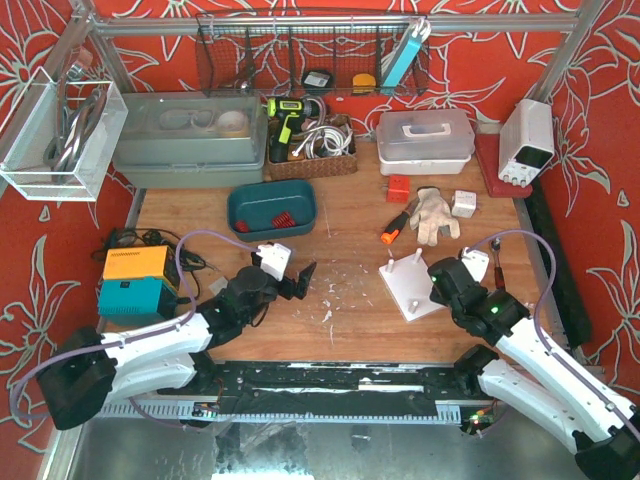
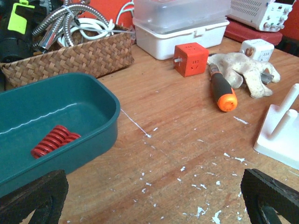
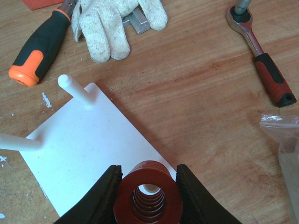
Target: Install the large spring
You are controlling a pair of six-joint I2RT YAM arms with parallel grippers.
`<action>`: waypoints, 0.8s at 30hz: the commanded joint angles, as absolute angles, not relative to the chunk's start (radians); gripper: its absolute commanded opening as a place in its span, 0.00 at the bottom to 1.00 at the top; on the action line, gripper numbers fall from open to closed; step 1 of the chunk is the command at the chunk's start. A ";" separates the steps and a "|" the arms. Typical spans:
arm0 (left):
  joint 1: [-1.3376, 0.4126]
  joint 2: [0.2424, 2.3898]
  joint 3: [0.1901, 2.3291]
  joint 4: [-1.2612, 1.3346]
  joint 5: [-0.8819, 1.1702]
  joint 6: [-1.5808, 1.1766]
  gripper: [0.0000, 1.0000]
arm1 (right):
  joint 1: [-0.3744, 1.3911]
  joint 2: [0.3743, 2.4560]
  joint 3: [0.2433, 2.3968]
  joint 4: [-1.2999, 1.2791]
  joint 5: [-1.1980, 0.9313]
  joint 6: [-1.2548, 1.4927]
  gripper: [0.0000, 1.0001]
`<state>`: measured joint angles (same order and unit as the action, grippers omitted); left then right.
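My right gripper (image 3: 147, 193) is shut on the large red spring (image 3: 148, 191), held upright over the near corner of the white peg plate (image 3: 84, 149). A white peg tip shows through the spring's bore. Two other white pegs (image 3: 74, 89) stand on the plate's far side. In the top view the right gripper (image 1: 447, 283) sits at the plate's (image 1: 412, 285) right edge. My left gripper (image 2: 154, 200) is open and empty above bare wood, in front of a teal tray (image 2: 93, 100) holding small red springs (image 2: 53, 141). It also shows in the top view (image 1: 290, 275).
A screwdriver (image 3: 35, 51), a work glove (image 3: 112, 23) and a ratchet (image 3: 264, 60) lie beyond the plate. A clear bag (image 3: 285, 144) lies at the right. An orange cube (image 2: 190, 59), wicker basket (image 2: 70, 56) and white box (image 2: 182, 23) stand further back.
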<state>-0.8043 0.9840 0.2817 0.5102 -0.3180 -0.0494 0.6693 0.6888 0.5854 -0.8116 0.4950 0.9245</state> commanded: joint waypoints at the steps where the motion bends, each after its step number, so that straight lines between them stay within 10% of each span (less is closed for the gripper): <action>1: -0.807 0.966 0.278 0.534 -0.317 -0.046 1.00 | 0.649 0.696 0.567 -0.775 0.495 0.916 0.00; 24: -0.807 0.964 0.276 0.534 -0.314 -0.043 1.00 | 0.619 0.725 0.627 -0.754 0.531 0.870 0.00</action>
<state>-0.8043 0.9752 0.2813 0.5098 -0.3130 -0.0479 0.6277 0.7353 0.5652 -0.7090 0.4759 0.8845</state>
